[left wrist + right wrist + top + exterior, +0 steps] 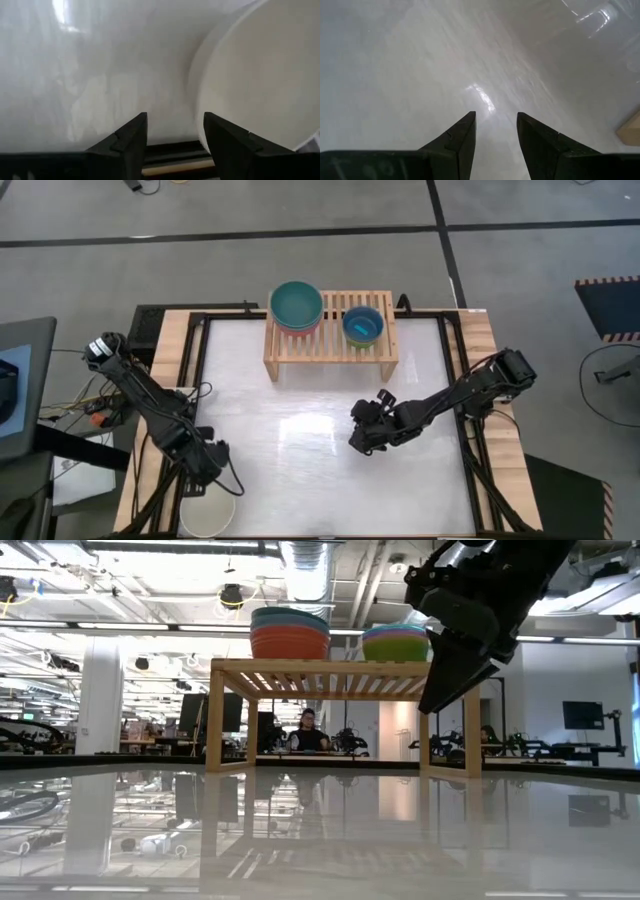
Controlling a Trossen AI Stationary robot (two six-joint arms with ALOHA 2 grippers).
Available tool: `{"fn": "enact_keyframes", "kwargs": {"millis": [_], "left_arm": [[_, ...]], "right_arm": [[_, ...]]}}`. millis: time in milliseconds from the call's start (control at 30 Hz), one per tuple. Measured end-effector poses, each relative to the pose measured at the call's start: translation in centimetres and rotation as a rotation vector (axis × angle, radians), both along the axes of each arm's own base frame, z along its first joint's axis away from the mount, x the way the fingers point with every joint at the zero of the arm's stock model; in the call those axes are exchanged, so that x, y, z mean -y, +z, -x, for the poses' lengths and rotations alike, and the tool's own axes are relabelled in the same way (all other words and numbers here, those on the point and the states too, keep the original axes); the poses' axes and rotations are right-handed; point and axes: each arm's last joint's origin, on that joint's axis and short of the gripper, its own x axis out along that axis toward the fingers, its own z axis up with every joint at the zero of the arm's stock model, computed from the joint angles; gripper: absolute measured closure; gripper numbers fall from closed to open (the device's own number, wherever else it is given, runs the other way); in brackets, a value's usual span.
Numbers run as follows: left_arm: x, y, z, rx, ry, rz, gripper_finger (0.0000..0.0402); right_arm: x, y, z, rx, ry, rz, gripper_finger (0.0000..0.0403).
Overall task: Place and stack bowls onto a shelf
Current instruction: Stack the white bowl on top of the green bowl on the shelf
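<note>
The light-wood shelf [330, 345] stands at the table's far side. Two stacks of bowls rest on its slatted top: a larger one with a teal-green bowl on red [296, 307] [290, 635] on the left, and a smaller one with a blue bowl on top [363, 325] [395, 643] on the right. A cream white bowl [208, 515] [260, 85] sits at the table's near left corner. My left gripper [217, 473] [175, 132] is open just beyond its far rim, one finger over the bowl and one outside. My right gripper [360, 432] [495, 130] hangs open above the bare table.
The white tabletop [300, 430] lies between the shelf and the near edge, framed by black rails and wooden borders. In the low view the right arm [470, 610] hangs in front of the shelf's right leg. A person [308, 730] sits far behind the table.
</note>
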Motion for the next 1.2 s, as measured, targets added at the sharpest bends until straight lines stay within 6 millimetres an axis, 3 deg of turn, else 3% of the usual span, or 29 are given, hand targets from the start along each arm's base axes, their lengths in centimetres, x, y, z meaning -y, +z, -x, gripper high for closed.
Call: {"fn": "enact_keyframes", "kwargs": {"millis": [233,500,633,833,1033,1200], "left_arm": [[0.2,0.0,-0.2,0.062,-0.011,-0.009,0.0223],[0.5,-2.1,0.2,0.032,-0.016,0.013,0.0228],[0.5,-2.1,0.1,0.049,-0.038,0.013,0.0269],[-0.2,-2.1,-0.5,0.070,-0.016,-0.017,0.0387],[-1.5,-1.8,-2.0,0.237,-0.001,-0.161,0.0399],[-3.2,0.6,-4.1,0.387,0.040,-0.229,0.0400]], "right_arm": [[0.7,0.0,-0.2,0.000,-0.021,-0.002,0.0235],[0.1,0.0,0.0,-0.002,-0.002,-0.005,0.0235],[0.0,0.0,0.0,-0.006,0.003,-0.003,0.0235],[0.0,0.0,0.0,-0.006,0.003,-0.003,0.0235],[0.1,-0.1,0.2,-0.022,0.004,0.004,0.0235],[0.1,-0.1,0.4,-0.044,0.004,0.012,0.0235]]}}
